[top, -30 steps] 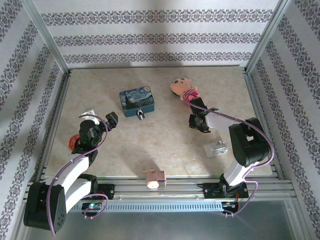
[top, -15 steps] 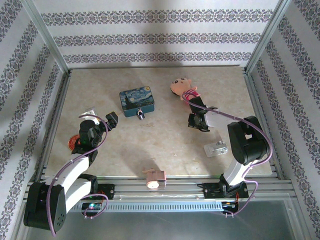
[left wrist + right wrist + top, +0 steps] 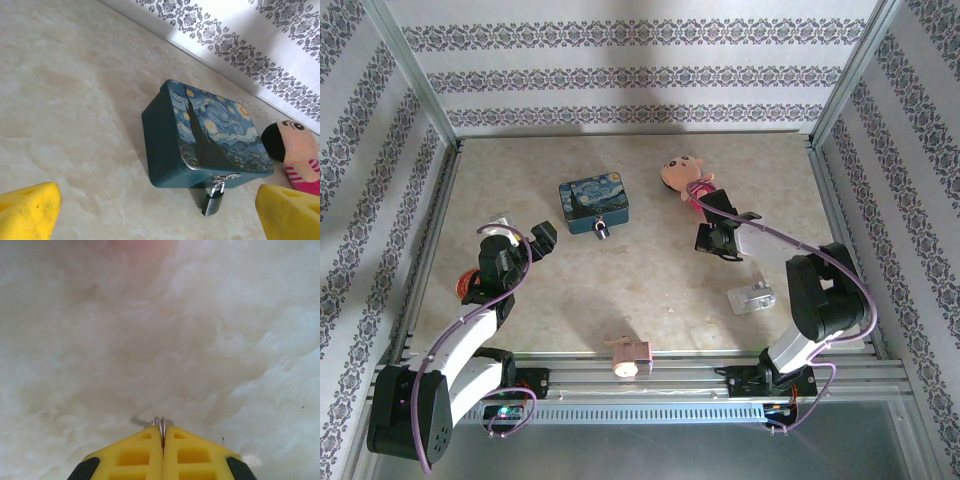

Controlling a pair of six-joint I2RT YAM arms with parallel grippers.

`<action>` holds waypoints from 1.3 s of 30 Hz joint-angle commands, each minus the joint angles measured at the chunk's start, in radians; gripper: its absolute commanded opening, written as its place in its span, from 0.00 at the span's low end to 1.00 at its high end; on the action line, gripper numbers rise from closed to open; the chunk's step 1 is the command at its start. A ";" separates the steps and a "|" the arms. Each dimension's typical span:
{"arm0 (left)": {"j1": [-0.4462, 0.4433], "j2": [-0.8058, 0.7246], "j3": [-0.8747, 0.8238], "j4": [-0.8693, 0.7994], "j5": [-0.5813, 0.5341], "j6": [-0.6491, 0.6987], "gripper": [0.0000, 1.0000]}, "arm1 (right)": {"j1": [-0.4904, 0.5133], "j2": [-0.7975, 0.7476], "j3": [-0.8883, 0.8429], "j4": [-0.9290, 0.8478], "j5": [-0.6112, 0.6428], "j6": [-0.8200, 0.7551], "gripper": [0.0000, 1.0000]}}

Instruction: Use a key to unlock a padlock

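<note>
Since the earlier frame, the elbow of the right arm has swung outward to the right, and the right hand [image 3: 708, 246] has closed completely.

Nearest the arm bases, we see a small pink object [image 3: 628, 355] at the front edge of the tabletop [image 3: 650, 280]. A pale metal bracket [image 3: 752, 297] lies further in, just left of the right arm. A red disc [image 3: 470, 283] lies partly under the left arm.

In the right wrist view, the yellow fingers [image 3: 132, 455] of the right hand are pressed together just above the tabletop. A thin silvery ring [image 3: 160, 421] is pinched between their tips. We cannot tell what the ring carries.

The left hand [image 3: 542, 238] is held above the tabletop with its fingers [image 3: 30, 210] spread wide and nothing between them. It points toward the tin.

The padlock [image 3: 601, 230] lies left of centre on the tabletop, between the two hands and well apart from both. In the left wrist view, the padlock [image 3: 212, 204] is dark grey, and its silvery shackle passes through the clasp on the near face of the tin [image 3: 210, 135]. The tin [image 3: 595, 205] is blue, painted and has its lid down.

Farthest back, a doll [image 3: 682, 175] with a pink striped body lies to the right of the tin, just beyond the right hand.
</note>
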 commanded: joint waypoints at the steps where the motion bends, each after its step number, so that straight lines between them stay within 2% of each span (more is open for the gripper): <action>1: -0.026 -0.005 0.033 -0.025 0.049 -0.064 0.99 | 0.021 -0.050 0.043 -0.063 -0.018 -0.017 0.00; 6: -0.066 0.024 0.035 0.026 0.092 -0.050 0.99 | 0.058 -0.082 0.099 -0.127 -0.022 -0.028 0.00; 12: -0.150 0.093 0.017 0.178 0.138 0.075 0.99 | 0.112 -0.126 0.177 -0.205 -0.036 -0.038 0.00; 20: -0.343 0.265 -0.002 0.532 0.185 0.363 1.00 | 0.168 -0.224 0.227 -0.192 -0.144 0.007 0.00; 23: -0.401 0.378 -0.007 0.726 0.224 0.467 0.94 | 0.176 -0.259 0.237 -0.156 -0.211 0.038 0.00; 27: -0.437 0.539 0.033 0.931 0.281 0.498 0.91 | 0.193 -0.298 0.246 -0.115 -0.268 0.070 0.00; 30: -0.454 0.655 0.081 1.058 0.336 0.489 0.85 | 0.204 -0.322 0.245 -0.095 -0.296 0.087 0.00; 35: -0.503 0.772 0.178 1.076 0.373 0.566 0.77 | 0.223 -0.355 0.233 -0.072 -0.320 0.108 0.00; 39: -0.536 0.801 0.228 1.076 0.373 0.608 0.76 | 0.231 -0.370 0.224 -0.064 -0.322 0.113 0.00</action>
